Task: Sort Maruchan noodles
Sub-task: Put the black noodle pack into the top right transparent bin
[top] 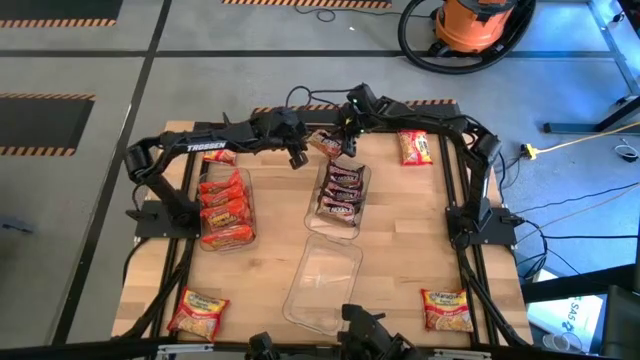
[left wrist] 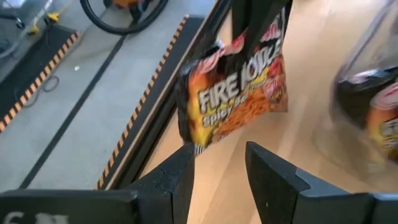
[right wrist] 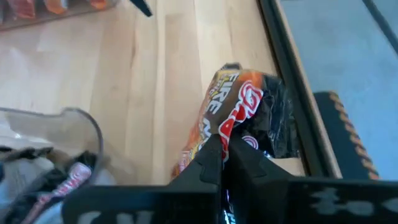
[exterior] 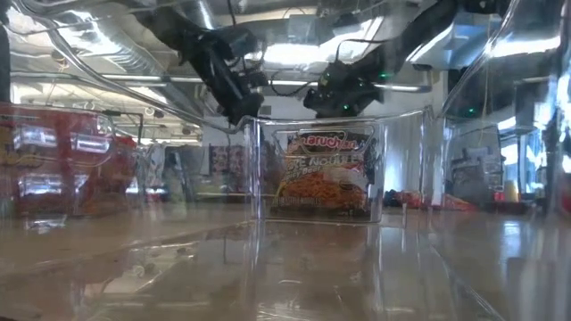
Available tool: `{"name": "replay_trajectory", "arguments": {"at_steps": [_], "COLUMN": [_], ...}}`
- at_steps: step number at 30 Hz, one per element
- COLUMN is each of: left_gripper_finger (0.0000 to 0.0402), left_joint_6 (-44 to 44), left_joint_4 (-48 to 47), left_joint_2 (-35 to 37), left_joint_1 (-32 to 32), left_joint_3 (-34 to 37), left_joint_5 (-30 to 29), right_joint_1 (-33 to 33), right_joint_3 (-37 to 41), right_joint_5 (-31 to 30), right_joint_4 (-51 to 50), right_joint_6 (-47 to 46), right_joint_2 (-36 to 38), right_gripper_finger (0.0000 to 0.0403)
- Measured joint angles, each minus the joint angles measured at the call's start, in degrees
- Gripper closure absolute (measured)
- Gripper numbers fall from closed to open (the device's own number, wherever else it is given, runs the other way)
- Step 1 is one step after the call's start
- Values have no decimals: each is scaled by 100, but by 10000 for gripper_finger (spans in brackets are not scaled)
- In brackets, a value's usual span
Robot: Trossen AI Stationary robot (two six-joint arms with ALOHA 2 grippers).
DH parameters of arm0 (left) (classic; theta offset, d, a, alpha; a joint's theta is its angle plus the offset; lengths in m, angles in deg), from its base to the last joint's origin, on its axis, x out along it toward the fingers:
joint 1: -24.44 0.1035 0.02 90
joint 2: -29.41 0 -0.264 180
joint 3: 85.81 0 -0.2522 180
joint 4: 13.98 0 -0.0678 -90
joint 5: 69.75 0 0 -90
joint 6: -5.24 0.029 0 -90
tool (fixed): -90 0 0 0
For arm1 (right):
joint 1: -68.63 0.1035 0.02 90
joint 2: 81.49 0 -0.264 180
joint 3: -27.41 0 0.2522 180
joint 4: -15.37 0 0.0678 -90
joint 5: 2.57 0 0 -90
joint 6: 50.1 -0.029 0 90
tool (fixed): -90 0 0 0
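Far left of table: bin of orange-red packets [top: 226,207], full, plus one red-and-yellow packet [top: 198,312] loose at near left corner. Left gripper [top: 297,156] hanging just beside the middle bin's far end, fingers [left wrist: 177,180] partly apart, holding nothing. Centre: middle bin [top: 341,192] stacked with dark packets; empty clear bin [top: 322,287] nearer the camera side. Right gripper [top: 349,135] above the far end of the middle bin, pinched tight on a dark Fire packet [right wrist: 239,121], packet dangling off the table surface.

Step in hand, judged: carry dark packet over middle bin and drop onto stack. To do well: centre over bin opening before release, lower enough that packet lands flat, not draped on bin rim; grip sits on one edge only, so likely to swing, slow move advised.

In the way: left gripper close to drop path, risk of bumping arms; bin wall near packet's hanging end. Further right: red-and-yellow packet [top: 415,147] at far edge, another [top: 446,309] at near right corner, both unsorted, well apart from the action.
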Motion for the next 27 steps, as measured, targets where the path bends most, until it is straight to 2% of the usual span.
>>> {"name": "replay_trajectory", "arguments": {"at_steps": [8, 19, 27], "left_gripper_finger": [266, 266, 266], "left_joint_6": [-56, -46, -13], "left_joint_4": [-400, -711, -378], "left_joint_2": [684, 691, 686], "left_joint_1": [-361, -450, -459], "left_joint_3": [0, 0, 0], "left_joint_5": [-272, -273, -277], "right_joint_1": [164, 802, 1072], "right_joint_3": [-119, -119, -117], "right_joint_5": [1, -198, -1140], "right_joint_4": [-177, -92, -56], "right_joint_6": [149, 189, -110], "right_joint_2": [231, 231, 366], "right_gripper_finger": [403, 403, 403]}}
